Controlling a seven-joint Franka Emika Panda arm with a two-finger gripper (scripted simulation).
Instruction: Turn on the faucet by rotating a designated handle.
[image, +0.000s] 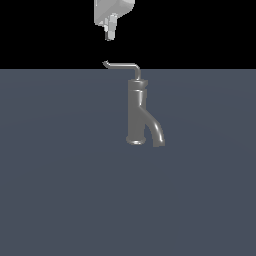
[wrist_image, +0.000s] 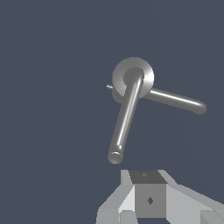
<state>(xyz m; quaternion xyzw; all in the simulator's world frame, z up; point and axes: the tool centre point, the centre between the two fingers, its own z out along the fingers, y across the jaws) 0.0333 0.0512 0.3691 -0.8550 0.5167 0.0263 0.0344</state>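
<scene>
Standing upright on the dark blue-grey floor (image: 60, 190) is being shown the grey metallic faucet (image: 136, 112), its thin grey bent-rod handle (image: 122, 65) reaching toward the exterior view's left. The white gripper (image: 109, 36) is being cropped by the frame's upper edge, above the handle's tip, apart from it; its jaw spacing cannot be told.
</scene>
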